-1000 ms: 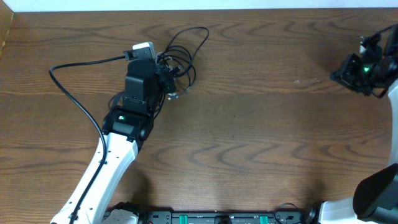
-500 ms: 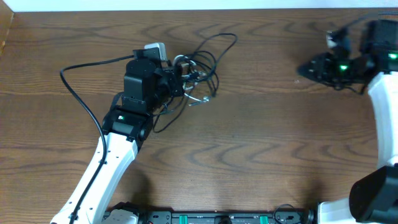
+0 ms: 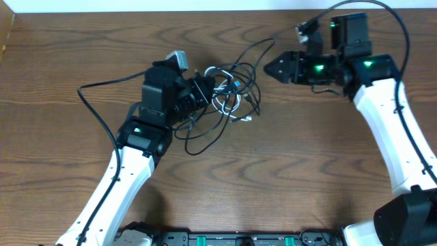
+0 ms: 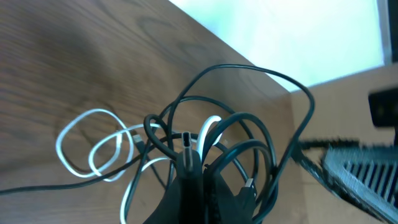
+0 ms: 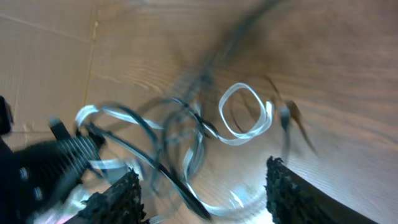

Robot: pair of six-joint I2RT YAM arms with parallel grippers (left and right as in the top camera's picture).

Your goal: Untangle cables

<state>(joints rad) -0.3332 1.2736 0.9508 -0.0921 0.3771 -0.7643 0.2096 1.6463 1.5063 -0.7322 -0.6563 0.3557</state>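
The cables (image 3: 231,92) are a tangle of thin black and white cords held up above mid-table, with black loops trailing toward the front. My left gripper (image 3: 202,93) is shut on the bundle's left side. In the left wrist view its fingers (image 4: 193,183) pinch a black strand by a plug, with white loops (image 4: 93,146) to the left and black loops (image 4: 255,118) above. My right gripper (image 3: 272,67) hovers just right of the tangle, pointing at it, open. The right wrist view is blurred: its wide-apart fingertips (image 5: 202,186) frame blurred cable strands and a white loop (image 5: 245,115).
The left arm's thick black cable (image 3: 95,109) arcs over the table at the left. A cardboard box corner (image 3: 5,34) sits at the far left edge. The table's back edge (image 3: 218,11) meets a white wall.
My left gripper has dragged the cables to the right and spread their loops. The right arm has swung in from the far right to the tangle and its jaws have opened.
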